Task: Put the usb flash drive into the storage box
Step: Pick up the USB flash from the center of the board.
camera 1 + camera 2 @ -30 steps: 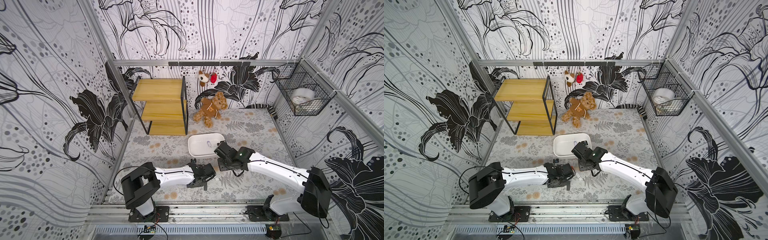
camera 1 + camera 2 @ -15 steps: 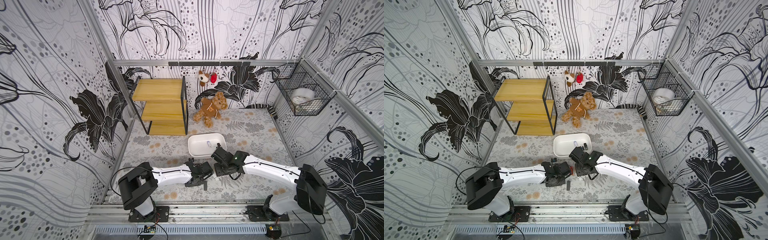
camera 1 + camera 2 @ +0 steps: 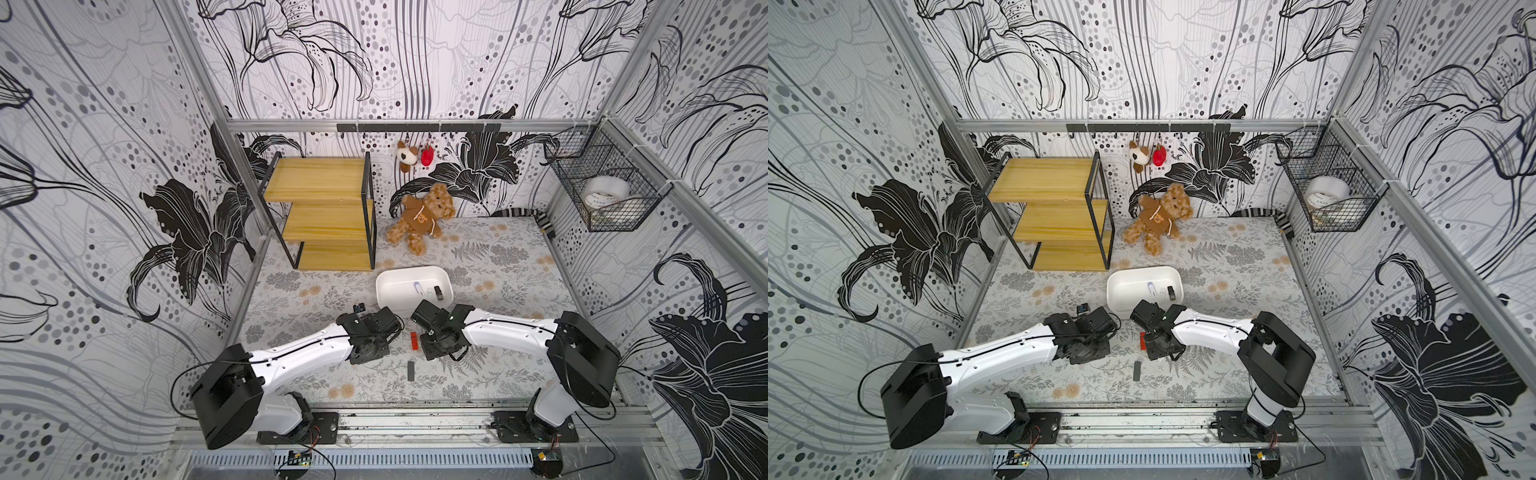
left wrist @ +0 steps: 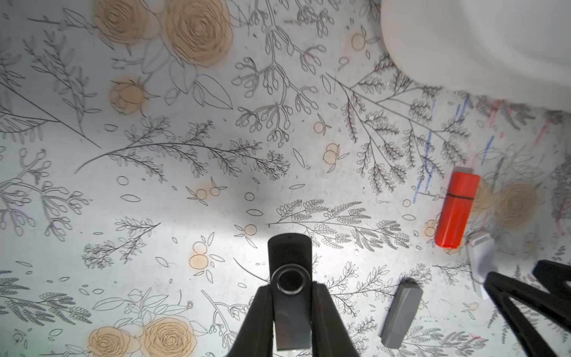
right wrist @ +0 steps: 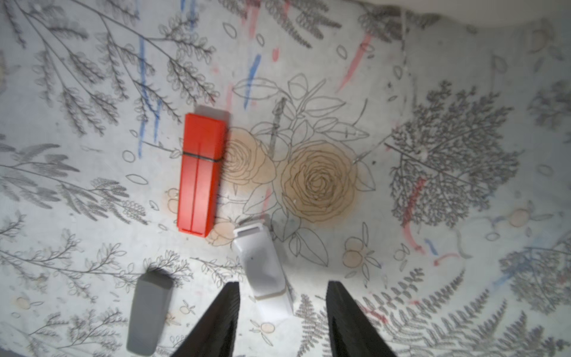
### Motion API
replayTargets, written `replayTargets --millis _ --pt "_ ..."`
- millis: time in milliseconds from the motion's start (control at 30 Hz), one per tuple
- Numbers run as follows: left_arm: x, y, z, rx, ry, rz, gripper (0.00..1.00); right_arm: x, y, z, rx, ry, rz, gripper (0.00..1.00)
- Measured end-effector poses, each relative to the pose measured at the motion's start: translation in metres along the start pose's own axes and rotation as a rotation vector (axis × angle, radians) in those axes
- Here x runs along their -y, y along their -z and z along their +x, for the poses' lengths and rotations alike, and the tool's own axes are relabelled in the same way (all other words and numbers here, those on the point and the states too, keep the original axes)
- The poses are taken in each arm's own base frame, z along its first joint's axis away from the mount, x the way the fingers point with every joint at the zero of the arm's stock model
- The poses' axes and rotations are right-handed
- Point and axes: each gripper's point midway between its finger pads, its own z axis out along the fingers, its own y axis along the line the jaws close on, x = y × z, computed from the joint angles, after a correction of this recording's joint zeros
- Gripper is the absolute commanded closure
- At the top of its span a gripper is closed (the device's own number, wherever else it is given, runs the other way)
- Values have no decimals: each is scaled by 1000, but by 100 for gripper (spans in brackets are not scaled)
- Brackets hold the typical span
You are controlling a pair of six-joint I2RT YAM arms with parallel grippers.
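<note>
Left hand point(image 4: 290, 286) outside box point(image 3: 392, 291); drives point(image 3: 437, 292) within

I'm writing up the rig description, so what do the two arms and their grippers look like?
The left arm and right arm match: smooth white links between bulky black joint housings, a thin black cable along each link. The left gripper and right gripper each have two matte black tapering fingers.
</note>
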Motion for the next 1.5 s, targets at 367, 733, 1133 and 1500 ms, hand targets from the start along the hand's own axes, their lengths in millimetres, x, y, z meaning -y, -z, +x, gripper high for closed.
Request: replayTargets --millis 367,733,1133,1500 --pt "-22 8 -14 8 26 -34 100 -6 -13 -4 -22 31 10 61" --pt "-31 10 -24 16 31 -45 100 -15 -16 -8 -19 48 11 79" --pt "-32 11 -39 24 14 -51 100 -22 15 -11 7 39 25 100" --pt "-39 10 -49 28 15 -62 100 -48 151 -120 353 -18 -110 100"
